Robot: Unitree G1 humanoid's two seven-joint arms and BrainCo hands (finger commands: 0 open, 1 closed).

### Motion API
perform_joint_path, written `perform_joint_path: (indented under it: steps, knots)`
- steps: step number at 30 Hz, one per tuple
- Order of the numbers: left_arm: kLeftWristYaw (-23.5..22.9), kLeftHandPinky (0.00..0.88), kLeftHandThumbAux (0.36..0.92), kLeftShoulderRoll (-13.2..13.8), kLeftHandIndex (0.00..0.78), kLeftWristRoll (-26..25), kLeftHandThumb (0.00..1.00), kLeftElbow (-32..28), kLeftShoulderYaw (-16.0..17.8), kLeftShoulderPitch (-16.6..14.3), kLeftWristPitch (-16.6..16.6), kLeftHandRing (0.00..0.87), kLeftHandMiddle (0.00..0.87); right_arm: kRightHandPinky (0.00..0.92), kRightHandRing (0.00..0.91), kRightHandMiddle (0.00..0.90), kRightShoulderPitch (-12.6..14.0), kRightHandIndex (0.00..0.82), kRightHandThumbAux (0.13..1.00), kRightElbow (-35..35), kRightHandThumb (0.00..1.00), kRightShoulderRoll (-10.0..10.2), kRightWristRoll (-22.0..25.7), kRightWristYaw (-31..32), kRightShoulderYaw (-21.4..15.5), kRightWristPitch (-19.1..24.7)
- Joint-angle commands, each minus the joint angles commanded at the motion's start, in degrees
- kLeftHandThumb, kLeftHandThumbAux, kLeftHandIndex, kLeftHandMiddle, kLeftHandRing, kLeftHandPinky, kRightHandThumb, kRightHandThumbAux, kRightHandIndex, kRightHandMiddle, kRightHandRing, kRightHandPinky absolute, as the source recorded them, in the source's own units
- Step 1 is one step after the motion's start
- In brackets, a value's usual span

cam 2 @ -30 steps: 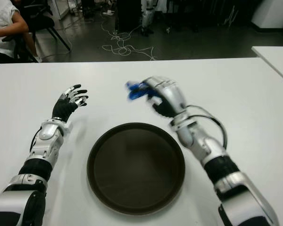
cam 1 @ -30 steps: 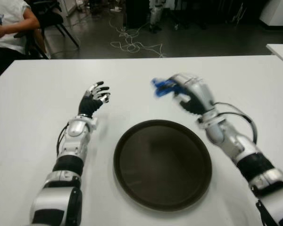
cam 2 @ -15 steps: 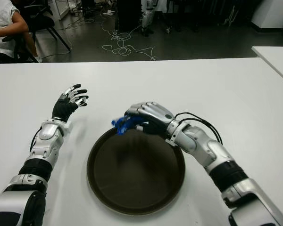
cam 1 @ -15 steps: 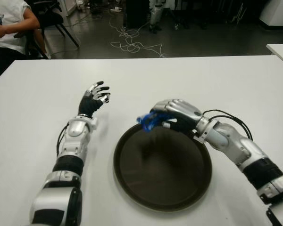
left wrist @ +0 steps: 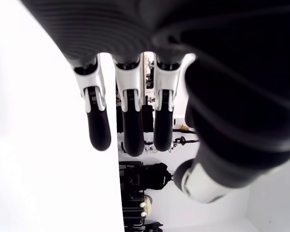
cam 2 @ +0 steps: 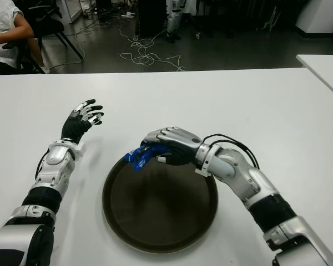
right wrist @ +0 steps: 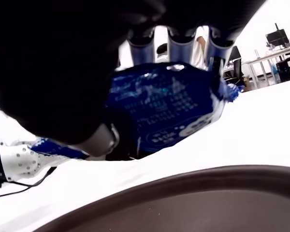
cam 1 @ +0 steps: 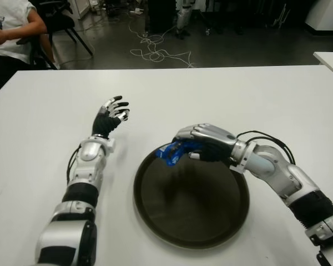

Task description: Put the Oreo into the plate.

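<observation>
My right hand is curled around a blue Oreo packet, holding it just above the far rim of the round dark plate. The right wrist view shows the blue packet clamped between thumb and fingers, with the plate's rim close beneath it. My left hand is raised over the white table, left of the plate, fingers spread and holding nothing.
A person in a white shirt sits at the table's far left corner beside a chair. Cables lie on the dark floor beyond the table. A second white table's corner shows at the right.
My right hand has swung down from beyond the plate and lowered the blue packet to just above the plate's far rim. The left hand has not moved.
</observation>
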Motion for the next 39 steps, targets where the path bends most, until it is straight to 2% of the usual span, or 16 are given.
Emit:
perform_joint_path:
  steps: [2, 3, 4, 5, 6, 9, 20, 26, 33, 39]
  knots:
    - [-0.1, 0.318, 0.834, -0.1, 0.184, -0.2, 0.235, 0.0, 0.1, 0.0, 0.0, 0.259, 0.262, 0.222, 0.256, 0.267, 0.2, 0.399, 0.745, -1.0, 0.667, -0.5, 0.4, 1.6, -0.3, 0.7]
    - [-0.1, 0.317, 0.835, -0.1, 0.185, -0.3, 0.236, -0.1, 0.2, 0.1, 0.0, 0.258, 0.262, 0.200, 0.229, 0.239, 0.4, 0.341, 0.757, -1.5, 0.545, -0.7, 0.5, 2.3, -0.4, 1.1]
    - [-0.1, 0.316, 0.837, -0.1, 0.186, -0.3, 0.240, -0.1, 0.2, 0.1, -0.1, 0.258, 0.262, 0.167, 0.191, 0.197, 0.5, 0.256, 0.781, -2.0, 0.349, -0.9, 0.5, 3.0, -0.4, 1.7]
    - [-0.1, 0.315, 0.837, -0.2, 0.189, -0.4, 0.245, -0.1, 0.3, 0.1, -0.1, 0.258, 0.264, 0.144, 0.162, 0.164, 0.6, 0.194, 0.785, -2.3, 0.223, -0.9, 0.5, 3.5, -0.5, 2.0]
    - [-0.1, 0.315, 0.837, -0.2, 0.191, -0.4, 0.251, -0.1, 0.3, 0.2, -0.1, 0.258, 0.265, 0.129, 0.143, 0.142, 0.8, 0.155, 0.788, -2.8, 0.142, -1.0, 0.5, 4.0, -0.6, 2.6]
    - [0.1, 0.330, 0.835, -0.2, 0.193, -0.3, 0.276, -0.1, 0.3, 0.2, -0.1, 0.265, 0.270, 0.103, 0.108, 0.097, 1.1, 0.093, 0.760, -4.1, 0.046, -1.1, 0.5, 5.0, -1.0, 4.0]
    - [0.4, 0.333, 0.829, -0.2, 0.191, -0.1, 0.287, 0.2, 0.3, 0.0, -0.1, 0.272, 0.270, 0.010, 0.009, 0.008, 0.4, 0.010, 0.716, -4.2, 0.000, -1.4, 1.2, 7.8, -1.4, 5.0]
    - [0.5, 0.319, 0.832, -0.3, 0.177, -0.1, 0.255, 0.0, 0.3, 0.2, -0.2, 0.264, 0.261, 0.000, 0.000, 0.000, 0.0, 0.000, 0.691, -2.3, 0.000, -1.2, 2.7, 8.8, -1.6, 3.8]
    - [0.6, 0.321, 0.836, -0.5, 0.175, -0.1, 0.244, -0.9, 0.1, 0.5, 0.3, 0.261, 0.261, 0.000, 0.000, 0.000, -0.4, 0.000, 0.667, -1.8, 0.000, -1.4, 2.6, 10.0, -1.5, 4.7]
    - [0.7, 0.324, 0.839, -0.5, 0.173, -0.2, 0.266, -0.8, 0.2, 0.3, 0.2, 0.262, 0.257, 0.000, 0.000, 0.000, -1.4, 0.000, 0.655, 0.2, 0.000, -2.4, 3.4, 10.6, -2.5, 3.5]
